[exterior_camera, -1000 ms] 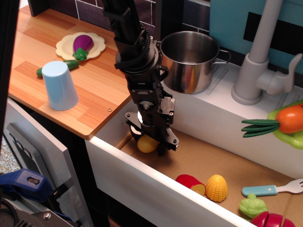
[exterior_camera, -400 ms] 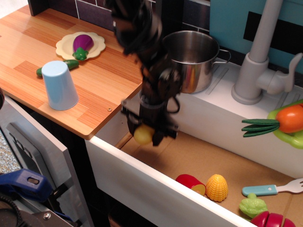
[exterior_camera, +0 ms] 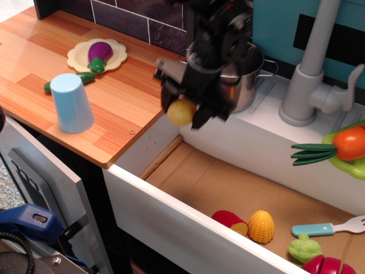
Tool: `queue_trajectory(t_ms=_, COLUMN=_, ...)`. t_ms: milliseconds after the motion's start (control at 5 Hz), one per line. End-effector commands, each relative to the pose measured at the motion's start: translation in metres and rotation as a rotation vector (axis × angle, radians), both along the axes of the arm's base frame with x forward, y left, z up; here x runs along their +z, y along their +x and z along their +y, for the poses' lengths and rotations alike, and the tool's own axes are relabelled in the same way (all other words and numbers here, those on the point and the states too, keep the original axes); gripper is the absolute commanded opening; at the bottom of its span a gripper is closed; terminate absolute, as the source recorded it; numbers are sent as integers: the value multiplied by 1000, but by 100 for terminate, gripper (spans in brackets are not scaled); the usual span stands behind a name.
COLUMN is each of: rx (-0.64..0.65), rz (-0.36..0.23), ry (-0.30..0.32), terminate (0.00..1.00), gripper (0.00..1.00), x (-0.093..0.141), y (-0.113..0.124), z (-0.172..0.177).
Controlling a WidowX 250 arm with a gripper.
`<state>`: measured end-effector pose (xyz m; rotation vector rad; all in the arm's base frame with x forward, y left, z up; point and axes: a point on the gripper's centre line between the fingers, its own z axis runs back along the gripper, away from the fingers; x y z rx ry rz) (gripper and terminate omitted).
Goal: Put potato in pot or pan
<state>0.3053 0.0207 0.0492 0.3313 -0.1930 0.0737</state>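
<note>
My gripper (exterior_camera: pixel 183 112) is shut on the potato (exterior_camera: pixel 181 112), a small pale-yellow egg-shaped toy, and holds it in the air above the wooden counter's right edge. The steel pot (exterior_camera: pixel 246 80) stands just behind and to the right, on the white sink ledge, and the arm hides part of it. The potato hangs in front of the pot's left side, level with its wall and outside it.
A blue cup (exterior_camera: pixel 72 102), a green piece (exterior_camera: pixel 85 77) and a yellow plate with an eggplant (exterior_camera: pixel 97 54) are on the counter at left. The sink basin holds a corn piece (exterior_camera: pixel 260 226), a red-and-yellow fruit (exterior_camera: pixel 230 221) and a fork (exterior_camera: pixel 329 228). A grey faucet (exterior_camera: pixel 311 68) stands at right.
The gripper has lifted the potato out of the sink basin, up and slightly right, to the height of the pot's wall.
</note>
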Motion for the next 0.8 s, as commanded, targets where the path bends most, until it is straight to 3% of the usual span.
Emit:
queue_trajectory(t_ms=0, rx=-51, rz=-165, ry=141, terminate=0, gripper=0, x=69, y=26, z=-20)
queue_trajectory(t_ms=200, rx=-124, rz=-234, ry=235, terminate=0, gripper=0, x=91, y=43, z=-27)
queue_trajectory(t_ms=400, rx=-178, rz=-267, ry=240, terminate=0, gripper=0, x=95, y=64, z=-18)
queue_trajectory(t_ms=600, rx=-217, rz=-270, ry=199, terminate=0, gripper=0, x=90, y=77, z=-10)
